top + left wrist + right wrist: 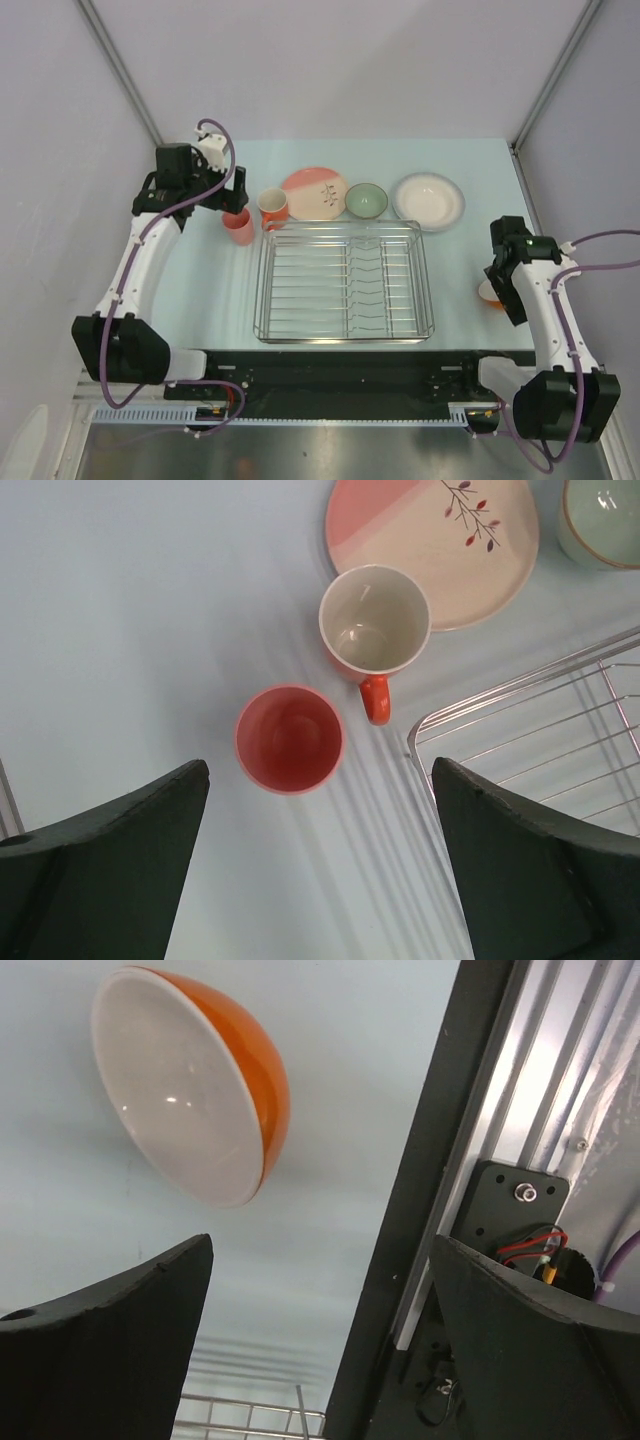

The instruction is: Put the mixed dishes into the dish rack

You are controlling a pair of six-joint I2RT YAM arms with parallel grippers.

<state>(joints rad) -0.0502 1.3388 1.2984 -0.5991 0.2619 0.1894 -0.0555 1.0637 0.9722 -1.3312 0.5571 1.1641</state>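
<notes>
Hovering spread wide, the left end effector (320, 815) has the pink tumbler (289, 739) at 11 o'clock; the right end effector (320, 1290), equally spread, the orange bowl (190, 1085).

Pink tumbler (289, 739), orange mug (374, 623), silver rack (343, 281)

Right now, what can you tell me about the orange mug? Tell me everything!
The orange mug stands upright on the table. It looks empty and glossy, like glazed ceramic: orange outside, creamy white inside, with one small orange handle pointing toward a corner of the dish rack. The pink tumbler stands beside it, apart. Its far rim overlaps the pink-and-cream plate in view; whether they touch I cannot tell. Nothing grips it.
</notes>
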